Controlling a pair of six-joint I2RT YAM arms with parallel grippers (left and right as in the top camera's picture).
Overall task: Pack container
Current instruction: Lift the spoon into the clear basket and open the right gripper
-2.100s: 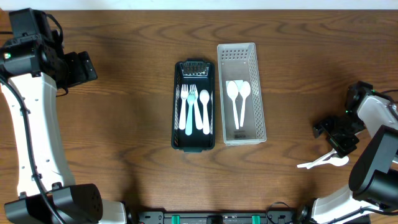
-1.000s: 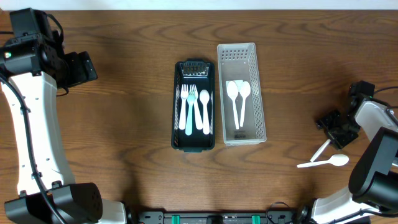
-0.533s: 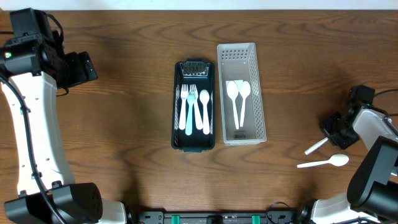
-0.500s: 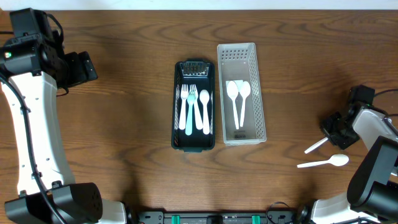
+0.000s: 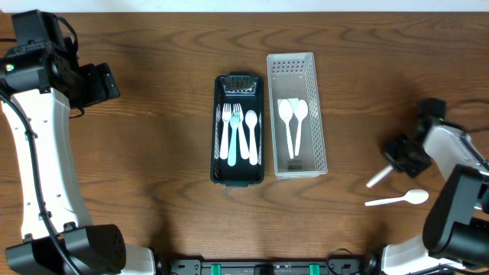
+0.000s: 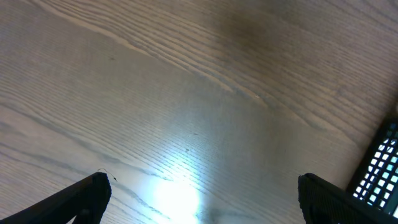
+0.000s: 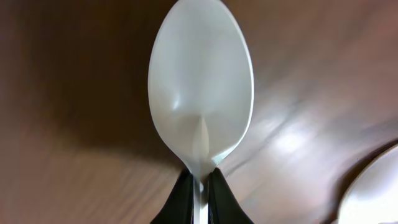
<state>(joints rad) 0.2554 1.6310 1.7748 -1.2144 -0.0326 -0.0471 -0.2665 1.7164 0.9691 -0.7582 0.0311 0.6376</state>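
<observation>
My right gripper [image 5: 399,157] is shut on a white plastic spoon [image 5: 377,180] at the table's right side; its handle sticks out toward the lower left. The right wrist view shows the spoon's bowl [image 7: 200,81] just past the fingertips, with the gripper [image 7: 199,190] pinching its neck. A second white spoon [image 5: 397,200] lies loose on the wood below and appears again as the second spoon [image 7: 376,183]. The white basket [image 5: 290,57] at centre holds two white spoons [image 5: 293,122]. My left gripper [image 5: 101,82] is open over bare wood at the far left, its jaws wide apart [image 6: 205,199].
A dark tray [image 5: 216,137] left of the basket holds forks and a spoon [image 5: 241,131]. Its corner [image 6: 384,168] shows at the right edge of the left wrist view. Bare wood lies between the basket and my right gripper.
My right gripper closed on one of the two spoons and carried it up and left, away from the other spoon. The left arm has not moved.
</observation>
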